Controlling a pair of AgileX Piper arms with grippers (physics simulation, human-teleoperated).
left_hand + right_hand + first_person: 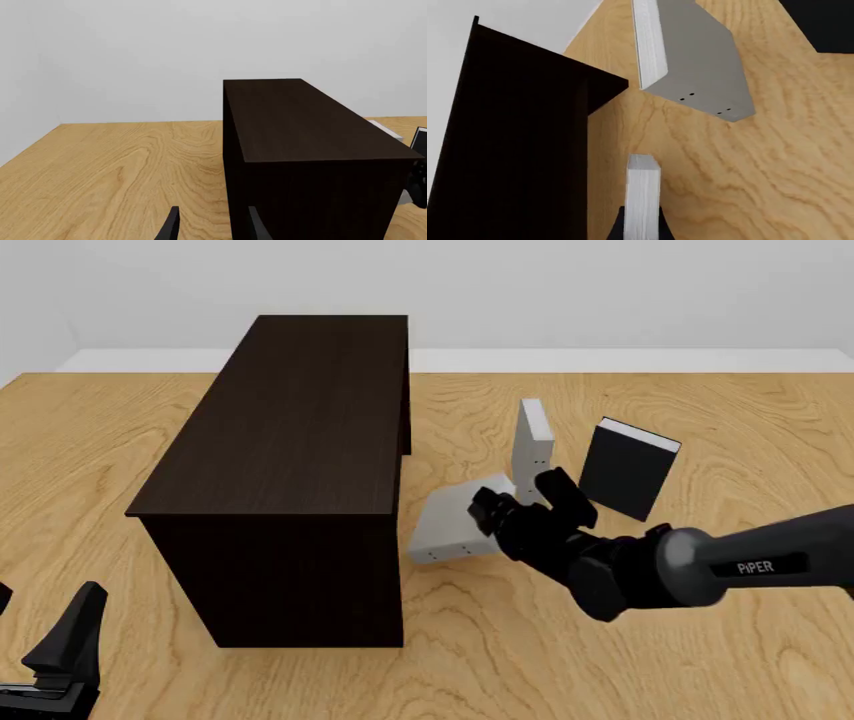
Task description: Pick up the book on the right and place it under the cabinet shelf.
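Observation:
The dark brown cabinet shelf (287, 430) stands left of centre; it also shows in the left wrist view (313, 150) and the right wrist view (507, 140). My right gripper (514, 505) is shut on the light-grey book (447, 522), holding it tilted just beside the cabinet's right side. In the right wrist view the book's white page edges (642, 200) stick out between my fingers. My left gripper (60, 650) is open and empty at the near left corner, close to the cabinet's near end; its fingers (172, 226) show in the left wrist view.
A second grey book (534, 445) stands upright right of the cabinet, just behind the held one; it shows with small dark dots in the right wrist view (694, 60). A black-covered book (627, 468) stands to its right. Bare wooden table (747, 410) lies around them.

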